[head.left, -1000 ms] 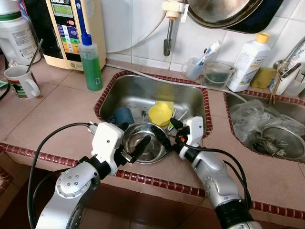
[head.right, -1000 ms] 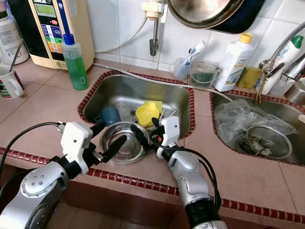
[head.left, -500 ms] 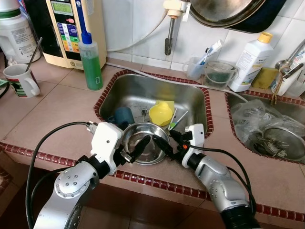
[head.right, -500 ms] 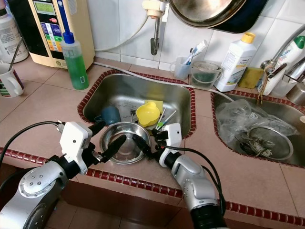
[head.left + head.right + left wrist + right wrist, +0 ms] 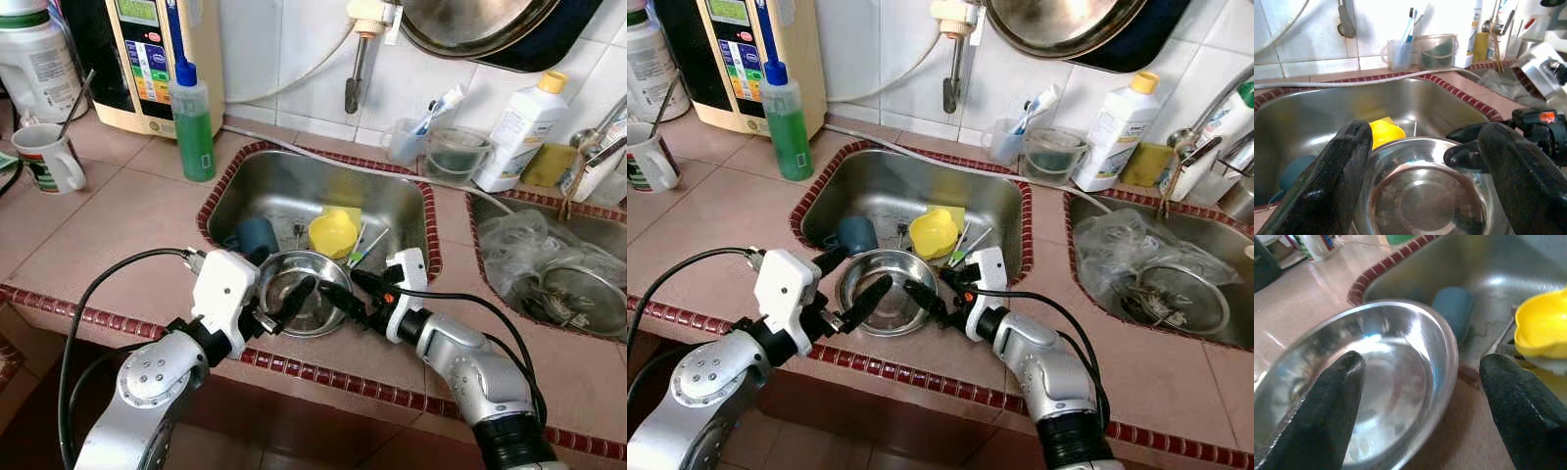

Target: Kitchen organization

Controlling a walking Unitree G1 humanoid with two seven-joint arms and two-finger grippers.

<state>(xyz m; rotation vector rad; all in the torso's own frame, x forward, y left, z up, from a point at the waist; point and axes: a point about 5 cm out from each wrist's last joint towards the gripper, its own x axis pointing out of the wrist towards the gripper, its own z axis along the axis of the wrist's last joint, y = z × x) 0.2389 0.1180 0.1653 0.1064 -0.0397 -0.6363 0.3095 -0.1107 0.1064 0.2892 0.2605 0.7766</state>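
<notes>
A shiny steel bowl (image 5: 313, 315) rests at the near edge of the left sink (image 5: 392, 201), partly on the tiled rim. My left gripper (image 5: 279, 274) is open at the bowl's left side, one finger over the inside and the other outside. My right gripper (image 5: 351, 291) is open at the bowl's right rim (image 5: 1449, 352), which passes between its fingers (image 5: 1317, 416). Behind the bowl in the sink lie a yellow bowl (image 5: 333, 233), a blue cup (image 5: 253, 238) and some cutlery.
A green soap bottle (image 5: 193, 122), a mug (image 5: 44, 157) and a water purifier (image 5: 162, 49) stand on the left counter. A toothbrush cup (image 5: 404, 137), clear jug and white bottle (image 5: 514, 137) line the back. The right sink (image 5: 558, 284) holds a plastic bag and strainer.
My right arm has swung out to the right and its fingers have turned to point left at the bowl's right rim. The left gripper and the bowl have stayed put.
</notes>
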